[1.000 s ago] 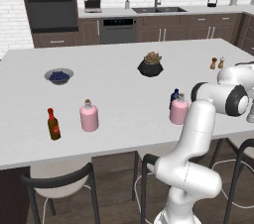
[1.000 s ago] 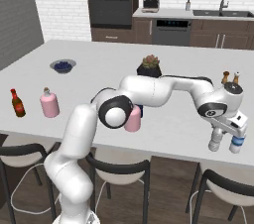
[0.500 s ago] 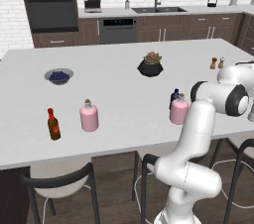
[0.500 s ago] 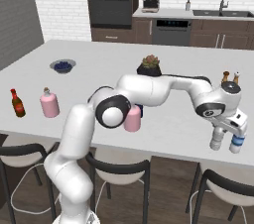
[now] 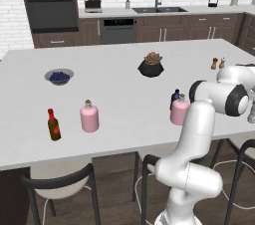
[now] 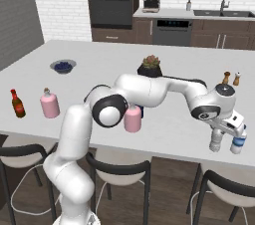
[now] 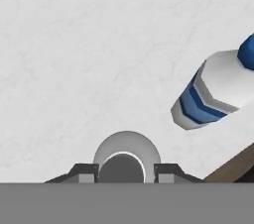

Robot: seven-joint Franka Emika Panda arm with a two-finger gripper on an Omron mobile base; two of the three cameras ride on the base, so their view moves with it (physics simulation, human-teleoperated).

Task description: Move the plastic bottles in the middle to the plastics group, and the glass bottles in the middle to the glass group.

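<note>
The arm reached out over the counter to its near right corner, where the gripper (image 6: 217,137) was closed on the grey bottle (image 6: 216,141), just beside a blue-capped bottle (image 6: 238,142). It needed lowering straight and flat before release, away from the edge.

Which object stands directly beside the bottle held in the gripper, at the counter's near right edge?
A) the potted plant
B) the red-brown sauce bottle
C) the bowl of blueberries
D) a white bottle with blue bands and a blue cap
D: in the right base view the white bottle with blue bands stands next to the clear-grey bottle in the gripper.
</note>
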